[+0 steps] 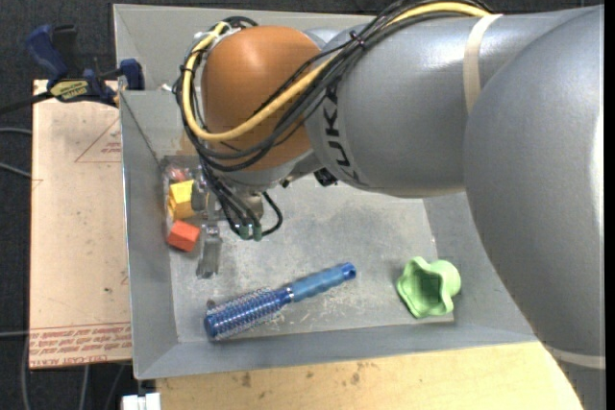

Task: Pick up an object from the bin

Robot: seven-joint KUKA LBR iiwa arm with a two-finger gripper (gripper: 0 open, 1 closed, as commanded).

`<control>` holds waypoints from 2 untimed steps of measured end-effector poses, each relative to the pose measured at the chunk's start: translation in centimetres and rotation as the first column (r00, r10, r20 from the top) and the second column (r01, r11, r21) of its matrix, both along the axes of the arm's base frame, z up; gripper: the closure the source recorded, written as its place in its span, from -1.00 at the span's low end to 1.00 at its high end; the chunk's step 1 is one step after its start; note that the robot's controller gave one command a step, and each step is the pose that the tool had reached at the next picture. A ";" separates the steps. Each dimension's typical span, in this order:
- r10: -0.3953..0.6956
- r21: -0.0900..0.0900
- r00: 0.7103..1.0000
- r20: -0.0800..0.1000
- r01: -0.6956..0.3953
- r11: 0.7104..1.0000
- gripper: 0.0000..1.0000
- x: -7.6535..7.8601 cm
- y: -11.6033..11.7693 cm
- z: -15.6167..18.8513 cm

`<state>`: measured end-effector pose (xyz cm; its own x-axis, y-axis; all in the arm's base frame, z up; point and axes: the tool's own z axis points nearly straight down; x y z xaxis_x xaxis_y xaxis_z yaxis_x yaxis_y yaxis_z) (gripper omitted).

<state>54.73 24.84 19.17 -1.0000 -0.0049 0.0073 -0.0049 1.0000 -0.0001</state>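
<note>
camera view looks down on a thick, smooth silver robot arm (pixel 461 110) that comes in from the right and covers most of the back of a grey metal bin (pixel 365 235). the bin has sloping walls and a dull, scuffed floor. at the arm's wrist is a glossy, rounded orange cover (pixel 255 91). yellow and black cables (pixel 404 14) loop over it and hang loosely, probably to leave the wrist room to turn.

a blue brush (pixel 279 301) lies flat near the front wall. it has a smooth rod handle and a bristly, ridged head pointing left. a soft-looking, crumpled pale green lump (pixel 429 287) sits well apart from it in the front right corner.

the gripper (pixel 206 254), made of narrow grey metal, hangs low on the left side of the bin, close to the floor. whether it is spread or pressed together cannot be told from this angle. just to its left is a small orange block (pixel 183 236), and behind that a small yellow block (pixel 180 197), both hard-edged and tucked near the foot of the left wall. the orange block is nearest to the gripper. the wall so close beside it would likely leave little room for a grasp.
</note>
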 end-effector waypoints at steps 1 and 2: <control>0.309 0.002 0.951 0.006 -0.309 0.951 -1.00 -5.8 -1.3 -11.0; 0.329 0.004 0.944 0.022 -0.329 0.944 -1.00 -5.8 -5.1 -11.7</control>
